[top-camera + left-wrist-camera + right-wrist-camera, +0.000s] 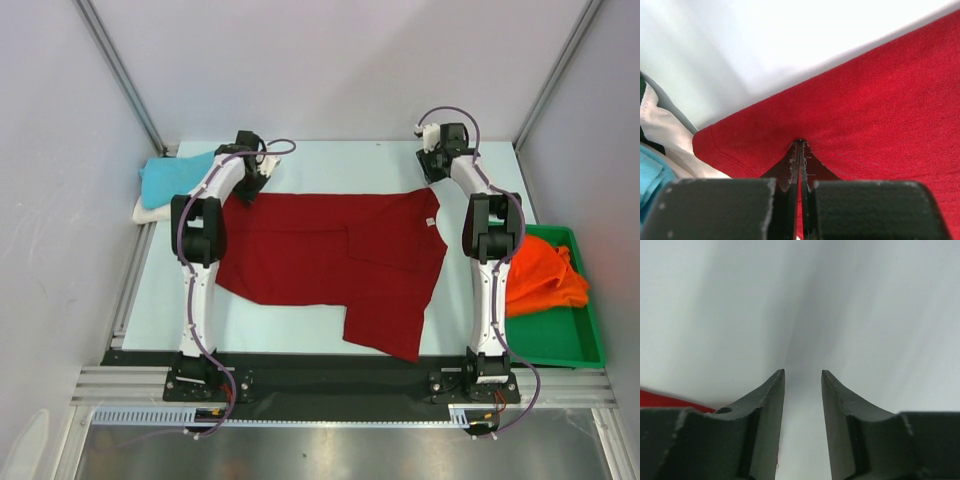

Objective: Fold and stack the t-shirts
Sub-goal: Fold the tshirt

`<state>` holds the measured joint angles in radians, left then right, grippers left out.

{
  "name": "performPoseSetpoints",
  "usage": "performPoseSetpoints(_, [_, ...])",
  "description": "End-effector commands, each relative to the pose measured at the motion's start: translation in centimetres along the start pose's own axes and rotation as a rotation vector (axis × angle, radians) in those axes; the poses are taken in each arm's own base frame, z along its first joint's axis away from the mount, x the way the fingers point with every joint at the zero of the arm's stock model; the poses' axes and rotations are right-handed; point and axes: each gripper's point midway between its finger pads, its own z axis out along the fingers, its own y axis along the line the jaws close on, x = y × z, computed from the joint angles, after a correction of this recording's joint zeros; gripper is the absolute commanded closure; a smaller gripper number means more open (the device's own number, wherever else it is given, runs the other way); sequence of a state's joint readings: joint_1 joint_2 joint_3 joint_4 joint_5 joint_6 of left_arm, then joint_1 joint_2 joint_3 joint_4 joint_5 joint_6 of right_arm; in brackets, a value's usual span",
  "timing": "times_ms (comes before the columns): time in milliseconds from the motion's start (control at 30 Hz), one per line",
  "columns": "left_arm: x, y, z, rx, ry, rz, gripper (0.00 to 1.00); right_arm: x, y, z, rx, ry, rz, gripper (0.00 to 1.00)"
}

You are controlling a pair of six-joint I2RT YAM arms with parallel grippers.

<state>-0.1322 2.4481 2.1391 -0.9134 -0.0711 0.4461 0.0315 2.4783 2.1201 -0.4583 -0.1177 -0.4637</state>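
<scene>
One red shirt lies spread across the desk, long axis left to right. Left hand pinches its far-left corner; right hand, spread and empty, hovers just beyond the far-right corner.

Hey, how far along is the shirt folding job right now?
Looks done: the turquoise shirt lies on the cream shirt at the far left, neatness unclear. In hand: the dark red shirt lies spread out, left hand shut on its corner, right hand open just off its edge. Left: the orange shirt, crumpled in the green tray.
</scene>
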Motion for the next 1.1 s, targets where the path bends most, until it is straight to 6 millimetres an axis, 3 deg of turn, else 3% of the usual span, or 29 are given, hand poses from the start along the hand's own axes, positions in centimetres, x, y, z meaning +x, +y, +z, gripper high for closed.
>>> performPoseSetpoints(0, [-1.1, 0.6, 2.1, -0.02, -0.055, 0.009, 1.0, -6.4, -0.8, -4.3, 0.03, -0.14, -0.005, 0.58])
performPoseSetpoints(167, [-1.7, -0.3, 2.1, -0.002, -0.067, 0.014, 1.0, -6.6, 1.3, -6.6, -0.038, -0.131, 0.027, 0.52])
performPoseSetpoints(533, [-1.9, -1.3, 1.9, 0.027, -0.075, 0.018, 0.99, -0.6, 3.6, -7.8, -0.148, 0.025, 0.034, 0.53])
performPoseSetpoints(767, [-1.8, -1.1, 2.0, 0.02, -0.07, 0.013, 1.0, 1.9, 4.5, -5.4, -0.183, 0.085, 0.035, 0.52])
performPoseSetpoints(1067, [-1.0, -1.1, 2.0, 0.008, -0.046, 0.016, 1.0, 3.1, 3.9, -2.8, -0.196, 0.13, 0.059, 0.52])
